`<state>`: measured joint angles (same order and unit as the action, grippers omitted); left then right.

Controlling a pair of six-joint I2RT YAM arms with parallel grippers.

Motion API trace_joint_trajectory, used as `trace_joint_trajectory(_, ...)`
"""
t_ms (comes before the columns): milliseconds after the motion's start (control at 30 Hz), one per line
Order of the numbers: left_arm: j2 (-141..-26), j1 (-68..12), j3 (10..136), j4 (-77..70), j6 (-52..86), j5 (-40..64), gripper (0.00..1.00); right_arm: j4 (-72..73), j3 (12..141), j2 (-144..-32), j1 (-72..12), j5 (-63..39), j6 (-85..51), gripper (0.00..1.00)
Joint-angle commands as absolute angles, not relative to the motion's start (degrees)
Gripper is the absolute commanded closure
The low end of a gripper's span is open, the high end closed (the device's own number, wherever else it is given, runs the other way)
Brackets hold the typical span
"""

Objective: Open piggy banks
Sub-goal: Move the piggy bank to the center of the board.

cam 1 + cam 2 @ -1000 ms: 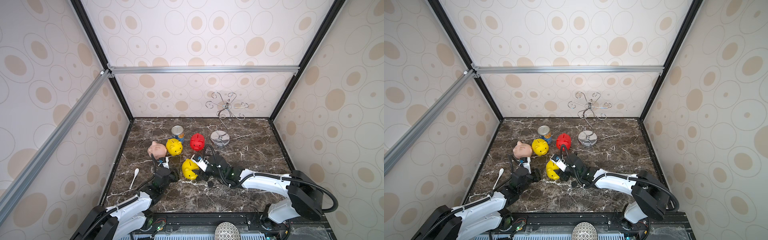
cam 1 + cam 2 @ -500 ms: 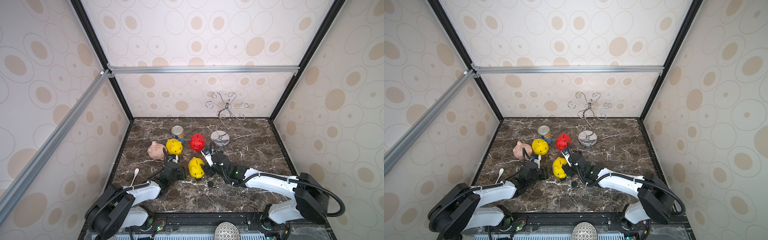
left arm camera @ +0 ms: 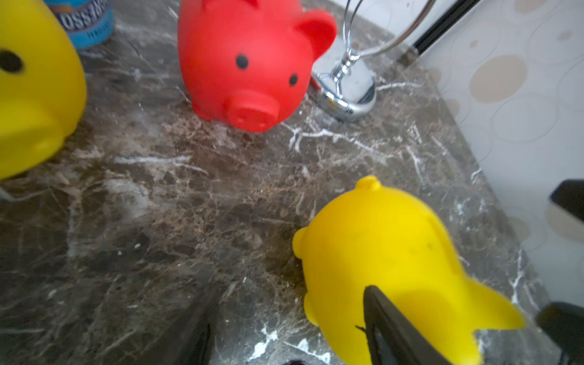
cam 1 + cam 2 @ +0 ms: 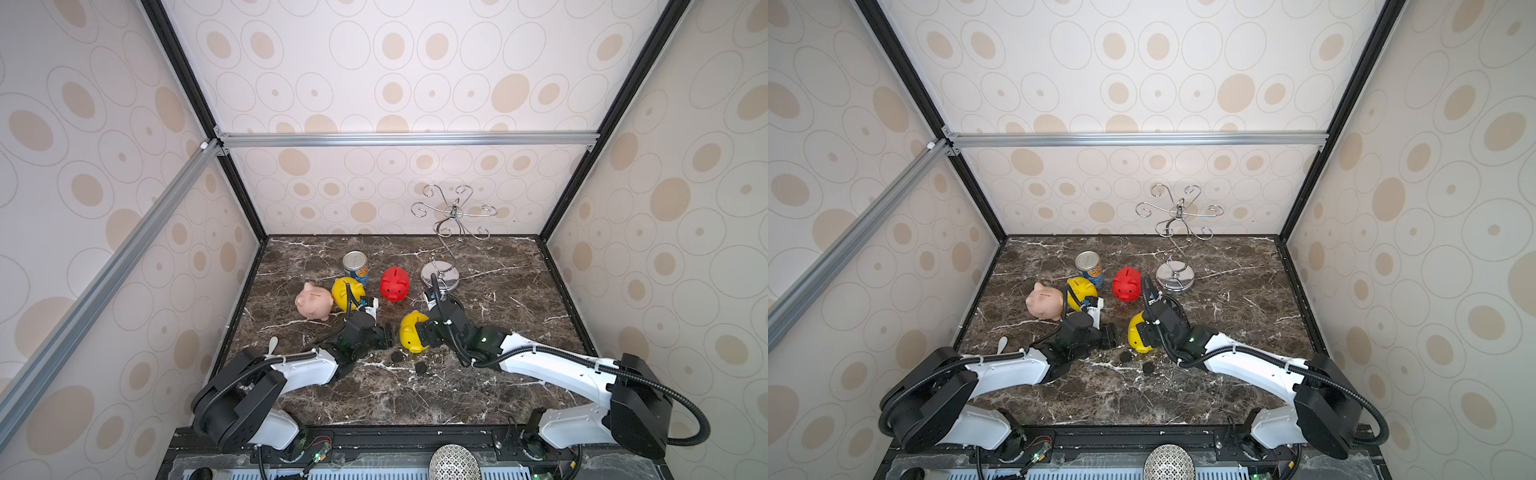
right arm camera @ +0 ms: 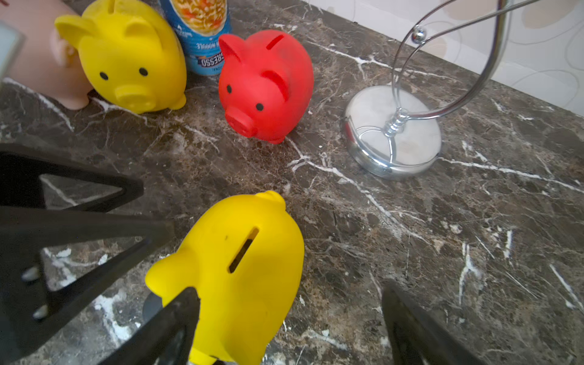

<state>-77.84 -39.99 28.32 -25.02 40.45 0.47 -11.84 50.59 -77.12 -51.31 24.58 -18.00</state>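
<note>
Low in the right wrist view, the right gripper (image 5: 289, 294) is being held with fingers (image 5: 180, 319) spread astride the tipped yellow piggy bank (image 5: 240, 262), its length running up-frame. In a top view, the left gripper (image 4: 388, 336), also parted, is moving just left of it.

Four piggy banks (image 4: 340, 291) (image 4: 409, 332) (image 4: 394, 284) (image 4: 313, 301), two plugs (image 4: 397, 356) (image 4: 421, 367), one can (image 4: 355, 266), one stand (image 4: 446, 274), one spoon (image 4: 272, 343).
</note>
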Motion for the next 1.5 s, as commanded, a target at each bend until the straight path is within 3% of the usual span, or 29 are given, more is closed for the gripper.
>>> trace_joint_trajectory(0,-70.8,-39.6,29.0,-18.6,39.5,-6.5,0.23,-17.6,53.9,-79.0,-53.4,27.3,-27.1,0.08)
trace_joint_trajectory(67,-67.2,-38.9,28.4,-15.2,40.0,-9.4,0.21,-19.5,55.9,-81.7,-54.5,29.4,-30.3,0.06)
trace_joint_trajectory(100,-65.8,-38.6,27.8,-13.9,40.4,-10.4,0.19,-19.7,56.7,-83.3,-55.3,29.5,-31.0,0.00)
trace_joint_trajectory(400,-59.6,-37.1,24.3,-12.4,41.6,-8.7,0.10,-24.6,60.1,-90.4,-59.4,37.0,-43.2,0.01)
trace_joint_trajectory(700,-55.4,-35.5,24.3,-10.5,39.6,-7.5,0.07,-19.1,57.1,-94.2,-54.3,30.1,-41.7,0.00)
trace_joint_trajectory(867,-54.4,-35.1,23.3,-11.3,39.7,-7.0,0.07,-18.1,53.1,-91.5,-50.4,30.9,-37.3,0.03)
trace_joint_trajectory(1000,-54.0,-34.9,23.5,-11.6,39.0,-7.0,0.07,-11.7,49.4,-89.5,-42.8,23.7,-26.9,0.07)
trace_joint_trajectory(1167,-53.6,-34.7,23.9,-11.7,37.8,-6.9,0.07,-9.7,49.6,-88.8,-37.0,16.6,-16.2,0.07)
trace_joint_trajectory(1333,-53.8,-34.3,24.0,-12.3,37.5,-6.9,0.07,-12.3,53.2,-92.3,-35.5,14.7,-13.6,0.01)
trace_joint_trajectory(1467,-53.8,-33.5,25.8,-9.8,36.9,-8.5,0.03,-15.5,53.8,-89.1,-35.6,19.0,-13.7,0.01)
